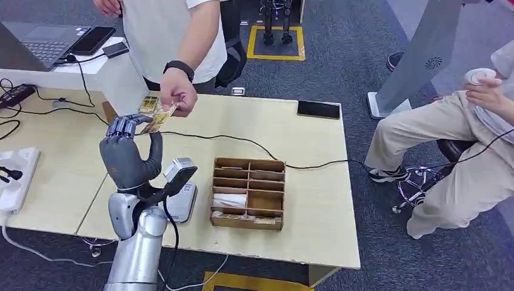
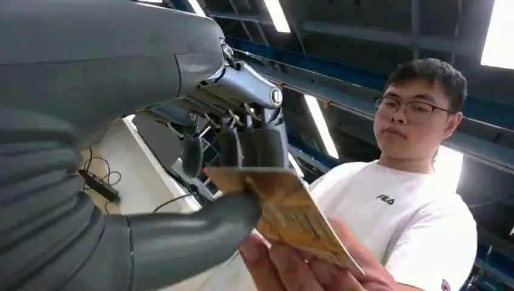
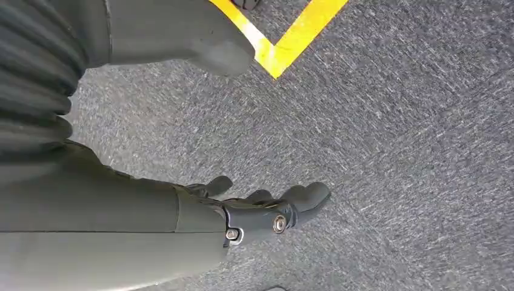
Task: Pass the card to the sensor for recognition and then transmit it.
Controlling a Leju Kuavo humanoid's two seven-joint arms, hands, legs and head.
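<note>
My left hand [image 1: 127, 151] is raised over the light wooden table [image 1: 315, 242], and a tan patterned card [image 1: 159, 118] sits at its fingertips. In the left wrist view the card [image 2: 291, 212] is pinched between my thumb [image 2: 200, 227] and the dark fingers [image 2: 254, 145] behind it. A standing person's hand [image 1: 177, 94] grips the card's other end, their fingers [image 2: 303, 267] under it. The grey sensor unit [image 1: 182, 197] lies on the table just right of my left forearm. My right hand [image 3: 267, 206] hangs over grey carpet, fingers apart, holding nothing.
A wooden compartment box [image 1: 248, 194] stands right of the sensor, with a black cable [image 1: 242, 142] running behind it. A black phone [image 1: 318, 109] lies at the far edge. A power strip [image 1: 15, 176] is at the left. A seated person [image 1: 448, 139] is at the right.
</note>
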